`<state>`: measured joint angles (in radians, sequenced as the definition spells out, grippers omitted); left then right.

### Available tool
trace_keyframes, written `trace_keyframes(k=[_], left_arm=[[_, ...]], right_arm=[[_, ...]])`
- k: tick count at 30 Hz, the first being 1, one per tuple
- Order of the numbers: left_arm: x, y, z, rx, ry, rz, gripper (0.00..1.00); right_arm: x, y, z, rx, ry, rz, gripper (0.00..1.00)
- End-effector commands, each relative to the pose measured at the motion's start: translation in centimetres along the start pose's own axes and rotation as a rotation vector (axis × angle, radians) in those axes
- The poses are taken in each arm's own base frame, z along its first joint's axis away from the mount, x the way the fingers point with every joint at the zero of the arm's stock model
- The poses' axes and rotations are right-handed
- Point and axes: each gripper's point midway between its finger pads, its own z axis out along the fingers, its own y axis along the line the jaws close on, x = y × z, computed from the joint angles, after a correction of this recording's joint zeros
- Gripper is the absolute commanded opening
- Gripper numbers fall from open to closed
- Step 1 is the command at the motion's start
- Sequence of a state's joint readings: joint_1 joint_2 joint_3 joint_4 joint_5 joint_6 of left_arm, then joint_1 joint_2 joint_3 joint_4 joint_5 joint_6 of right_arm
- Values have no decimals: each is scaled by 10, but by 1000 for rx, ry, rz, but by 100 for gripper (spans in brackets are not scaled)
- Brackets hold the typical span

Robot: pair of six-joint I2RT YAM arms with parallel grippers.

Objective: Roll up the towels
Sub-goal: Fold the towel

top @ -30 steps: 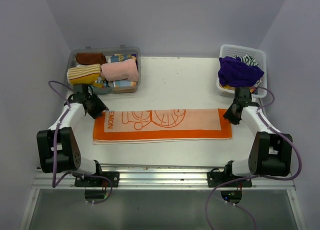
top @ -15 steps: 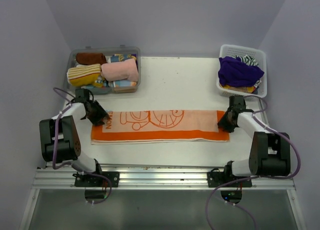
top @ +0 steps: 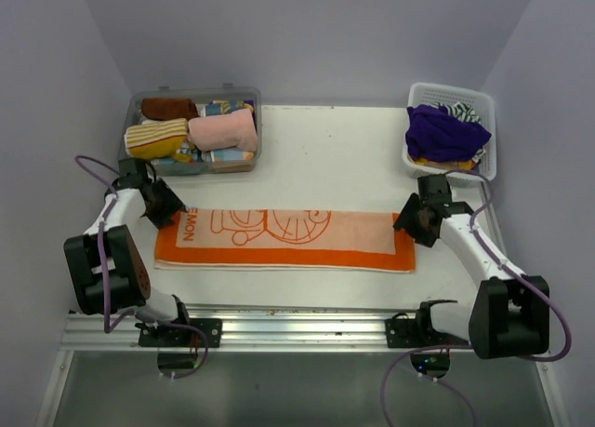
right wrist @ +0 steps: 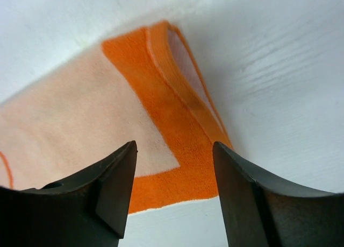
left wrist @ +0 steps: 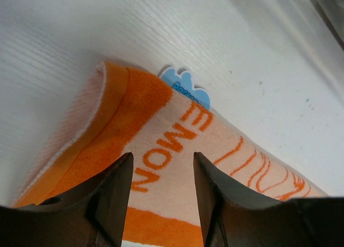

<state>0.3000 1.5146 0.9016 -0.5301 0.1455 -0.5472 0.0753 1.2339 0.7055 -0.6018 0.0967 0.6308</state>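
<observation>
An orange-and-cream towel [top: 284, 241] with a cartoon print lies flat, folded into a long strip, across the near middle of a white table [top: 335, 162]. The left gripper [top: 165, 206] sits over the strip's left end, jaws parted and holding nothing; a blue tag [left wrist: 185, 85] peeks out at that corner. The right gripper [top: 414, 224] sits over the right end, jaws likewise apart and empty. At the back left, a clear bin [top: 256, 120] holds rolled towels [top: 223, 129]. At the back right, a purple towel [top: 446, 134] fills a white basket [top: 451, 88].
</observation>
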Motion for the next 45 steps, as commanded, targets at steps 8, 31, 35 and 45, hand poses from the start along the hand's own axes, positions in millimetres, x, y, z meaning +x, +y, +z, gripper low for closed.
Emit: trace_keyframes(k=[8, 31, 35, 45], left_arm=[[6, -56, -45, 85, -91, 204, 54], [101, -141, -26, 260, 90, 449, 61], [155, -168, -24, 312, 151, 557, 61], [270, -215, -5, 409, 305, 692, 60]], right_arm=[[-47, -21, -2, 65, 8, -4, 91], [-1, -25, 45, 39, 144, 36, 0], [-23, -36, 24, 97, 25, 80, 0], [-72, -53, -34, 110, -166, 177, 0]])
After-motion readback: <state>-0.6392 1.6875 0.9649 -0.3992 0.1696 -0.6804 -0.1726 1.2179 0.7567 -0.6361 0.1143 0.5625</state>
